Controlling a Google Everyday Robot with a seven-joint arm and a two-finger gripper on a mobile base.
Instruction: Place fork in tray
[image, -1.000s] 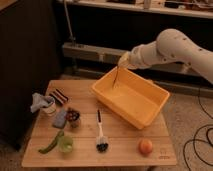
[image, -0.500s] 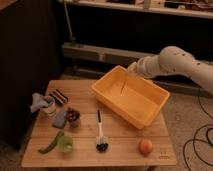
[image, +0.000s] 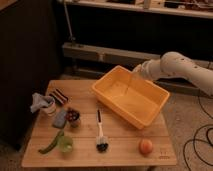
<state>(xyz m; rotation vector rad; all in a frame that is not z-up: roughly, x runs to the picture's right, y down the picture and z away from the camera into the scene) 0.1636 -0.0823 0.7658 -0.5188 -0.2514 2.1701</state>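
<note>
Camera view takes in a wooden table with the yellow-orange tray as its largest item, so everything below is placed against that tray. Well to the tray's left, near the table's left edge, a blue-grey cloth drapes over a small white cup, with a striped dark item just beside them. Closer to the tray, still left of it, a small cup of dark contents stands next to a flat grey-blue piece. Left and toward the front of the tray lie a green pod-shaped thing and a green cup. Just in front of the tray's left corner lies a brush with black handle, white neck and dark bristle head. In front of the tray's right end sits a round orange fruit. Over the tray's far rim the gripper hangs at the end of the white arm that reaches in from the right, its fingers clamped on the top of the fork, which hangs nearly upright with its lower end down inside the tray.
</note>
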